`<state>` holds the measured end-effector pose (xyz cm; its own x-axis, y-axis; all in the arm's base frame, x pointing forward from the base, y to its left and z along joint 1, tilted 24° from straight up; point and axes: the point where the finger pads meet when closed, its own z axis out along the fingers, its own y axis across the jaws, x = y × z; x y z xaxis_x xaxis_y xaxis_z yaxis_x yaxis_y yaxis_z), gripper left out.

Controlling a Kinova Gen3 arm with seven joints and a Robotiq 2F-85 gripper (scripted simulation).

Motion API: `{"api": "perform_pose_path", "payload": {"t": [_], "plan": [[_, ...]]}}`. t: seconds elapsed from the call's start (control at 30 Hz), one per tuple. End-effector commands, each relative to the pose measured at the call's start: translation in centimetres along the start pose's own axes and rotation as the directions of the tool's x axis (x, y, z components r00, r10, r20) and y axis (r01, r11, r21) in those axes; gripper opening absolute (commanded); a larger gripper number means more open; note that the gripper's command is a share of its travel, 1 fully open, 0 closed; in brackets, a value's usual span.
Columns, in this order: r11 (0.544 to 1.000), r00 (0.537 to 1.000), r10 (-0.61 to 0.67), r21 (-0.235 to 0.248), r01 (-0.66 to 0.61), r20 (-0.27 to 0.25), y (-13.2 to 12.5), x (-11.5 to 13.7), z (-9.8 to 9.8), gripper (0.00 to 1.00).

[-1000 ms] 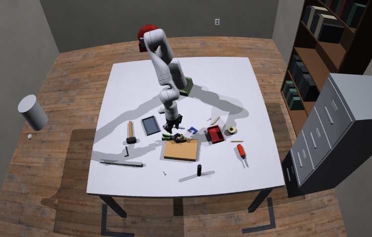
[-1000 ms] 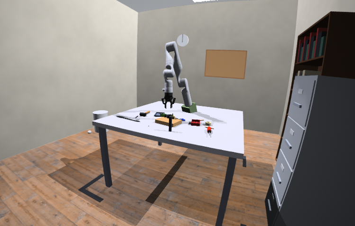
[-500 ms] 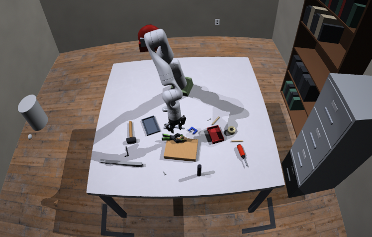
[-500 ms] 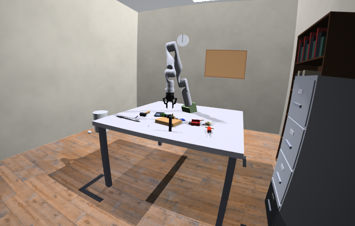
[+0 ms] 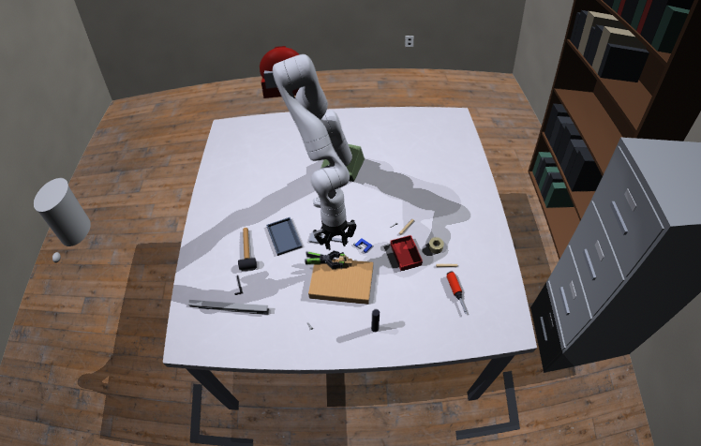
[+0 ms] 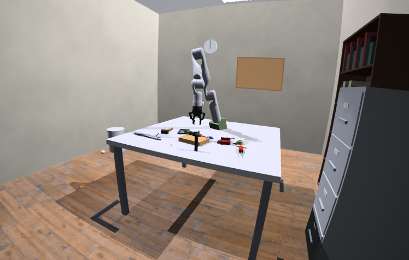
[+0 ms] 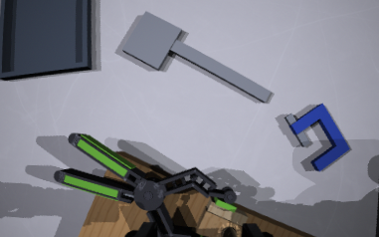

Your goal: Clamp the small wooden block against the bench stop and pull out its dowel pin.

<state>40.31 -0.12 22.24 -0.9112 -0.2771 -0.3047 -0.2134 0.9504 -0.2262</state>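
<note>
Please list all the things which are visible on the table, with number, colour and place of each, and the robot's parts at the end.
bench board: one, tan, table's middle
spring clamp: one, black and green, board's far edge
hammer: one, black head, left
tray: one, dark, beside hammer
scraper-like tool: one, grey, beyond clamp
C-shaped piece: one, blue, right of clamp
open box: one, red, right
ring: one, olive, beside box
screwdriver-like tool: one, red handle, right
sticks: two, pale, around box
upright cylinder: one, black, near side
long bar: one, grey, near left
small hardware: three, grey or black, scattered
arm: one, white, above table
jaws: one pair, black, apart, above clamp
</note>
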Motion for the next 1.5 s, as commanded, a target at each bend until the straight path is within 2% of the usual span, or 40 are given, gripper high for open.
{"api": "perform_pose_path", "payload": {"t": [0.0, 0.8, 1.47], "plan": [[0.998, 0.998, 0.056, 0.005, -0.056, 0.004, 0.3, -0.2, -0.1, 0.54], [0.952, 0.952, 0.305, 0.003, -0.305, 0.019, 1.7, -1.1, -0.6, 0.54], [0.922, 0.922, 0.386, 0.0, -0.386, 0.025, 2.1, -1.4, -0.8, 0.54]]}}
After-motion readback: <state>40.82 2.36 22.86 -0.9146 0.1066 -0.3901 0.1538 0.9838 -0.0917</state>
